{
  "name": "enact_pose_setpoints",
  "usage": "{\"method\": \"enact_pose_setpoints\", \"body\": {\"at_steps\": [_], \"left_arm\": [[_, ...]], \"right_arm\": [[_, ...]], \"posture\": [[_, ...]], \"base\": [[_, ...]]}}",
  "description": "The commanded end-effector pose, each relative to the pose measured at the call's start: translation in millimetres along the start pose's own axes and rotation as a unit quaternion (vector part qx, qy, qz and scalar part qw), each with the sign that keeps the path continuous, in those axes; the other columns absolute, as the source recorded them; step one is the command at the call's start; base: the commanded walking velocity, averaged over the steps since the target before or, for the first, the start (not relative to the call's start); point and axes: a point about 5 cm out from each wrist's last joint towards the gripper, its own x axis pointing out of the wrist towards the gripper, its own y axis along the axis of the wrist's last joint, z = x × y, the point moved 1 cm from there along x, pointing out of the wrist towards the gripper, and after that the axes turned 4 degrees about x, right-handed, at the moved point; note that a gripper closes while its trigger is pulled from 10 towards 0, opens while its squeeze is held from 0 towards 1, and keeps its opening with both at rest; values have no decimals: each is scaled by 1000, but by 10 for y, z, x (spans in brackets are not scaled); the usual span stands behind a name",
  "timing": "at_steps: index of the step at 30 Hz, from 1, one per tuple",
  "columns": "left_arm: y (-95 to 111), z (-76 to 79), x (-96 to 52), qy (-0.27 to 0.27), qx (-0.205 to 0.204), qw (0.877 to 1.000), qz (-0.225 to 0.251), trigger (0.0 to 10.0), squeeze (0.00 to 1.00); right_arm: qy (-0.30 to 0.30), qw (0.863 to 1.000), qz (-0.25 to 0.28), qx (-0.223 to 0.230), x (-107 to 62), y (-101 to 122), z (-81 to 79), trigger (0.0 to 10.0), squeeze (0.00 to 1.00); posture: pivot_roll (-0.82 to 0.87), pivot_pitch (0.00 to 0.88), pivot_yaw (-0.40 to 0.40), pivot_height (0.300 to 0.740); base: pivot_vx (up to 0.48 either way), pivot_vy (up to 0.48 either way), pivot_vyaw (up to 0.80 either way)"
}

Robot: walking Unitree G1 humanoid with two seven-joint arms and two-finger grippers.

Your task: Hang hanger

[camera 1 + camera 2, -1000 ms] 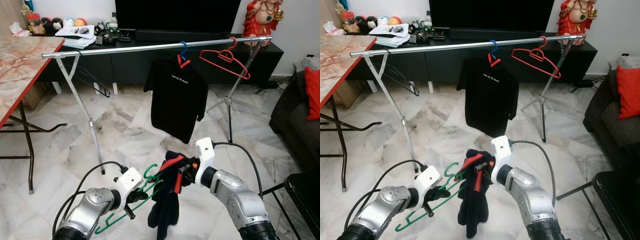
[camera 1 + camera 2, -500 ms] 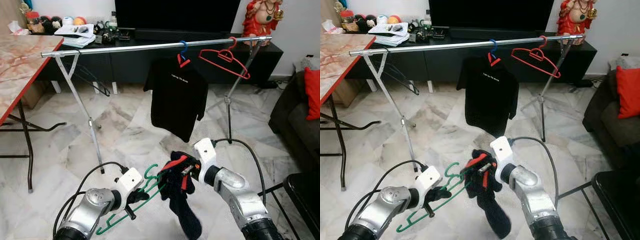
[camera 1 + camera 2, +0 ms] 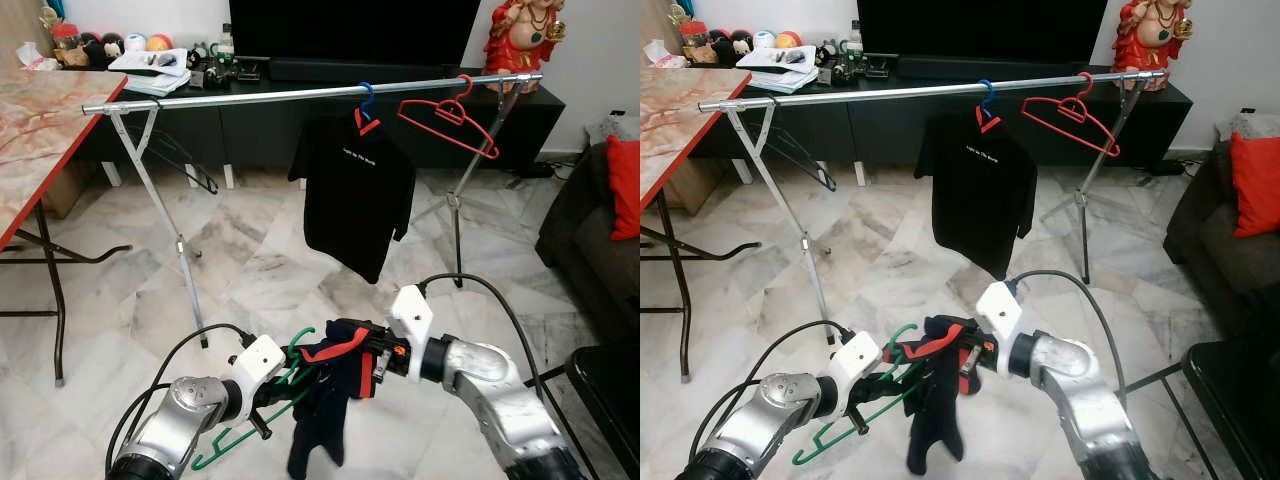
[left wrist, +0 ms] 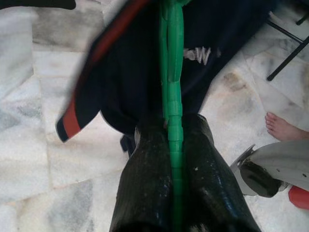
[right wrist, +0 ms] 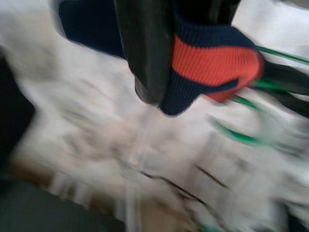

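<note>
Hanger (image 3: 262,415), green plastic, sits low and near, clamped between the closed fingers of the left gripper (image 4: 173,145), its hook pointing right toward a dark shirt (image 3: 322,410) with a red collar. The right gripper (image 3: 362,352) pinches that collar shut, holding the shirt just beside the hook. The rail (image 3: 300,93) stands far across the floor, already carrying a black shirt (image 3: 355,195) and a red hanger (image 3: 450,118). Likely risk: the collar slips off the hanger's arm, leaving the shirt to drop.
</note>
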Motion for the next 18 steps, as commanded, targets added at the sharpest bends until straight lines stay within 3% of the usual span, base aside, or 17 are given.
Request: {"method": "enact_pose_setpoints", "body": {"at_steps": [1, 8, 14, 16, 18], "left_arm": [[5, -29, -5, 7, -1, 1000, 2, 10000, 0], [-69, -30, -28, 4, 9, 1000, -21, 10000, 0], [-186, 24, -80, -30, 24, 998, -55, 10000, 0], [-168, 8, -74, -21, 21, 998, -48, 10000, 0], [-95, -28, -45, 1, 10, 1000, -23, 10000, 0]], "right_arm": [[-146, 989, -38, 5, -77, -115, 331, 10000, 0], [-173, 985, -11, 14, -87, -41, 373, 10000, 0], [-184, 983, -9, 8, -118, -5, 422, 10000, 0], [-175, 984, 1, 18, -106, 16, 402, 10000, 0], [-100, 993, 45, 55, -34, 125, 236, 10000, 0]], "posture": [[19, 89, -53, 740], [23, 89, -53, 740], [25, 86, -54, 740], [26, 86, -55, 740], [24, 85, -56, 740]], "base": [[0, 0, 0], [0, 0, 0], [0, 0, 0], [0, 0, 0], [0, 0, 0]]}}
